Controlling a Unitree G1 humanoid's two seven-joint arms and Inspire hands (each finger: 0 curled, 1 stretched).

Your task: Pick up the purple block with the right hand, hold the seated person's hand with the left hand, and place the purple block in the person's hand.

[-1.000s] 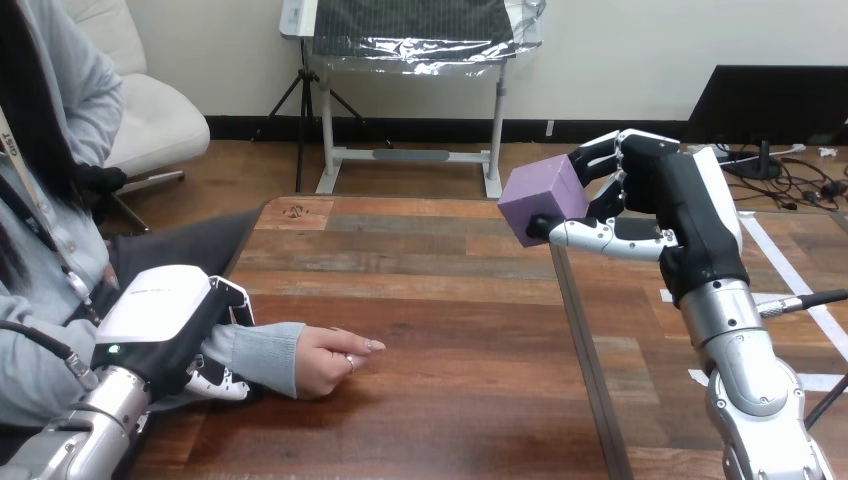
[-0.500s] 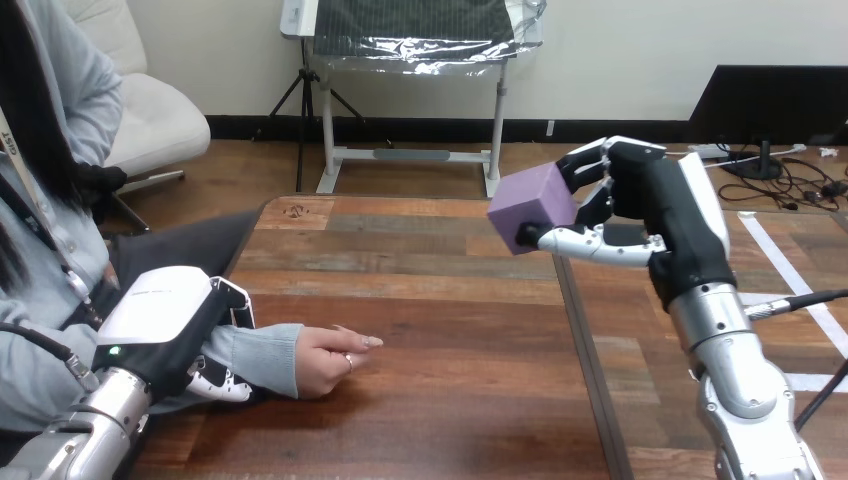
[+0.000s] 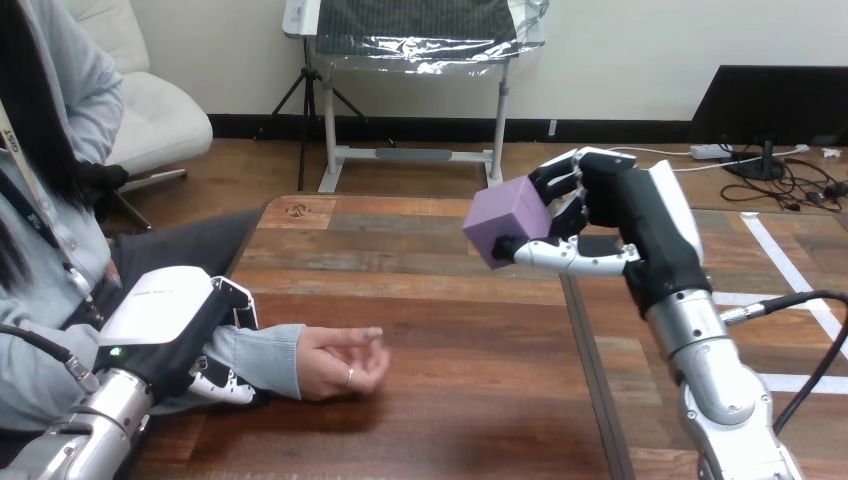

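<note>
Right hand pinching the purple block between thumb and fingers, aloft over the table; block likely light and rigid, best gripped on opposite flat faces. Left hand curls round the person's forearm

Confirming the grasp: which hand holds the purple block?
The robot's right hand, above the table. Its left hand grips the person's forearm; the person's hand is empty.

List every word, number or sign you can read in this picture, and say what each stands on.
"GIST" can be read on the person's lanyard.
A mark at the far left corner of the table: too blurred to read.
The purple block in the right hand: visible faces plain.
White shell of the left hand: no legible print.
</note>
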